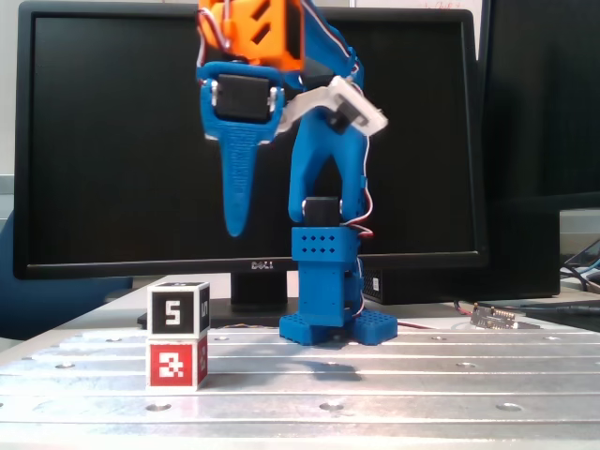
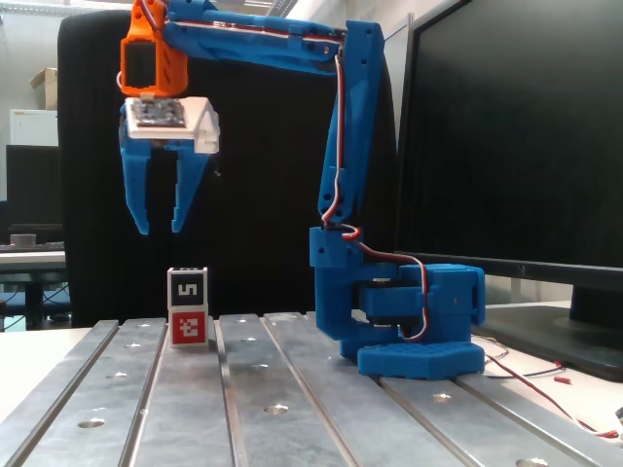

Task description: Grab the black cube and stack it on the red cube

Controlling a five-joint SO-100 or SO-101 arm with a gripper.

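Gripper [image 2: 159, 226]: up high, fingers a little apart, holding nothing
Black cube [image 1: 177, 308]: sits right on top of the red cube, well below the jaws
Red cube [image 1: 176, 364]: on the metal table [image 1: 394, 384], under the black one

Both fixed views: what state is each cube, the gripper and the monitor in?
Black cube: stacked squarely on the red cube, "5" upright.
Red cube: on the table, beneath the black cube.
Gripper: raised above the stack, slightly open, holding nothing.
Monitor: screen dark.
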